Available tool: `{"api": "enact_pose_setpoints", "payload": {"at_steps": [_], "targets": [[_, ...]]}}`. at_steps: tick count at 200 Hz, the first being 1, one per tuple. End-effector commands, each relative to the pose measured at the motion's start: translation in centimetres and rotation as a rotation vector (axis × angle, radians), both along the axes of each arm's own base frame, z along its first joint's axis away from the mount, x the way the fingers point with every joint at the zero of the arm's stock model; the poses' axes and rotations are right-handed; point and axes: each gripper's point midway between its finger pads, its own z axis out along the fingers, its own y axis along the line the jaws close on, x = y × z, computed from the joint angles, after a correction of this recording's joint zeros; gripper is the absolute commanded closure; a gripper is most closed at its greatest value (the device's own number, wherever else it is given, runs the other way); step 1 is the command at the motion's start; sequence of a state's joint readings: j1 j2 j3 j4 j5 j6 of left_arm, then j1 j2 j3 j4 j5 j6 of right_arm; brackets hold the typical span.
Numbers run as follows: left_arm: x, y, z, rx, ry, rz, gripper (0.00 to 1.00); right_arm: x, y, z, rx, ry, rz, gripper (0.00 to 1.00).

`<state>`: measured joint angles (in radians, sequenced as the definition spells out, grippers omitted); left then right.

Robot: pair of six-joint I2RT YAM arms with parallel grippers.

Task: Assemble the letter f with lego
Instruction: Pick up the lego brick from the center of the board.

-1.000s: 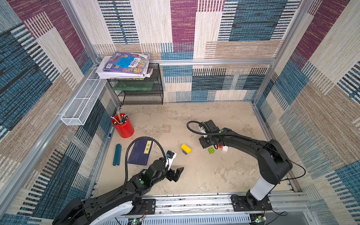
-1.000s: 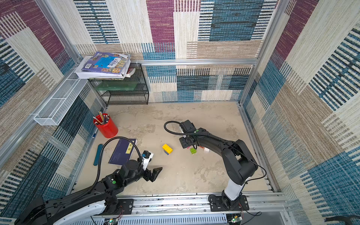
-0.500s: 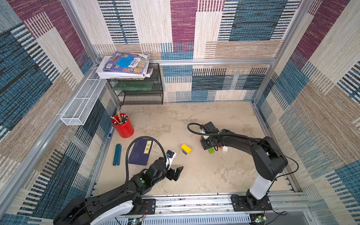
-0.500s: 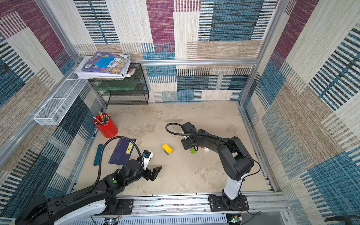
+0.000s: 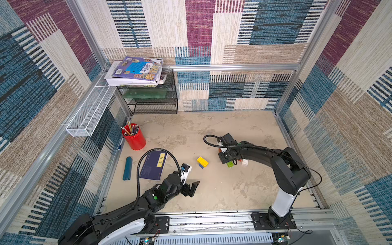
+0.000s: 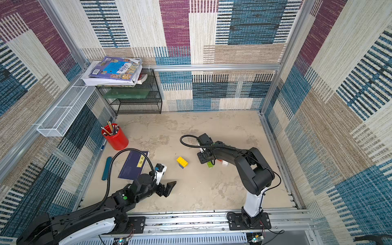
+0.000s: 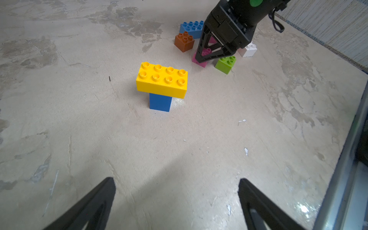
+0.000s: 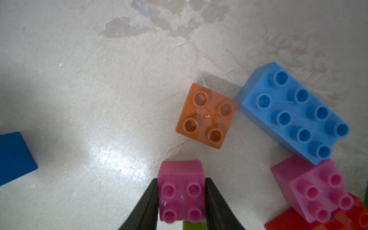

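Right gripper (image 8: 181, 179) pinches a square, studded pink brick (image 8: 181, 199); left gripper (image 7: 176, 179) gapes wide above mottled tabletop (image 7: 79, 119)

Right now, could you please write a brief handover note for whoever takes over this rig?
Left gripper: open, empty, facing the yellow brick.
Right gripper: jaws against both sides of a pink brick on the table.
Done: yellow brick seated across a dark blue brick, mid-table.
Loose beside the right gripper: brown, light blue, green, white, red, another pink brick.
To do: lift the pink brick; build the rest of the F.
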<state>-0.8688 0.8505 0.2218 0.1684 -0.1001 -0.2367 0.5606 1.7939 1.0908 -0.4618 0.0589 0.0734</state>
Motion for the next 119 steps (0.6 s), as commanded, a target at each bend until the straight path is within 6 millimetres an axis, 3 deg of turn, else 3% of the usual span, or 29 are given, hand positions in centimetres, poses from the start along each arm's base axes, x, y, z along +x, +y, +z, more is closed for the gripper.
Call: {"api": "enact_pose_setpoints", "payload": {"at_steps": [1,49,88,119], "targets": [[0.3,-0.1,0.7,-0.005,-0.031,0.0,0.01,0.5,0.4,0.6,0.014,-0.023,0.003,0.62],[0.4,0.3,2.3,0.0,-0.026,0.023,0.01,0.4,1.9,4.1,0.066,-0.07,0.04,0.63],[0.1,1.2,3.9,0.019,-0.029,0.038,0.01,-0.2,4.6,7.5,0.105,-0.1,0.12,0.63],[-0.6,2.1,3.7,0.018,-0.018,0.044,0.01,-1.0,6.8,9.4,0.12,-0.114,0.191,0.62]]}}
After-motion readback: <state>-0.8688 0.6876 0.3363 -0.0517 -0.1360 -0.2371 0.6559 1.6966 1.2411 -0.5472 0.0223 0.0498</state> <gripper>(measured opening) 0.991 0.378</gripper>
